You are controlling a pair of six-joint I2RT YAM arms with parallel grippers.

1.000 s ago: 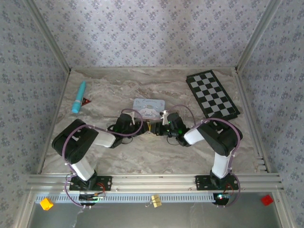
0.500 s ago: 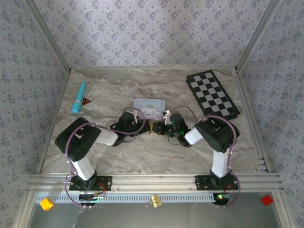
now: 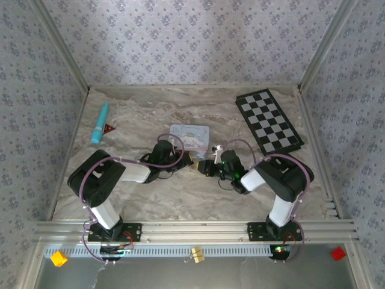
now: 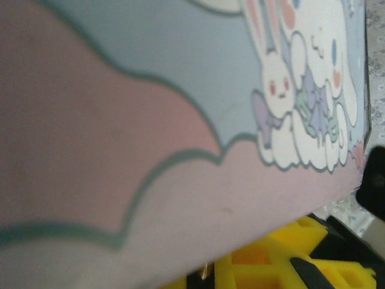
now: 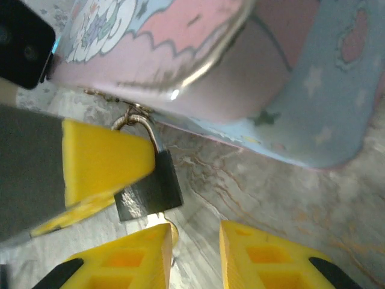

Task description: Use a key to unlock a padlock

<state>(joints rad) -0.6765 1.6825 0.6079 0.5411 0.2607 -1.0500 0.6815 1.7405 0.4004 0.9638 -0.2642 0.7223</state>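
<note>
The padlock (image 5: 148, 188) is a small black block, and its silvery shackle (image 5: 144, 127) is hooked through the hasp of the pale blue cartoon tin (image 5: 198, 54). My left gripper (image 3: 184, 158) is shut on the padlock. One of its yellow fingers (image 5: 102, 159) lies across the body and the other sits just beneath. A brass key (image 5: 170, 233) sticks out under the padlock's body. My right gripper (image 5: 195, 259) is open just below it, and the key rests against the inner edge of its left finger. The tin's lid (image 4: 180, 120) is very close in the left wrist view.
A checkerboard (image 3: 267, 120) lies at the back right. A teal tube (image 3: 100, 122) and a small red-and-black triangle (image 3: 109, 127) lie at the back left. Aluminium rails border the table, with free marble surface in front of both grippers.
My left jaws have closed on the padlock. The right gripper has opened and drawn back a little toward the right and near side.
</note>
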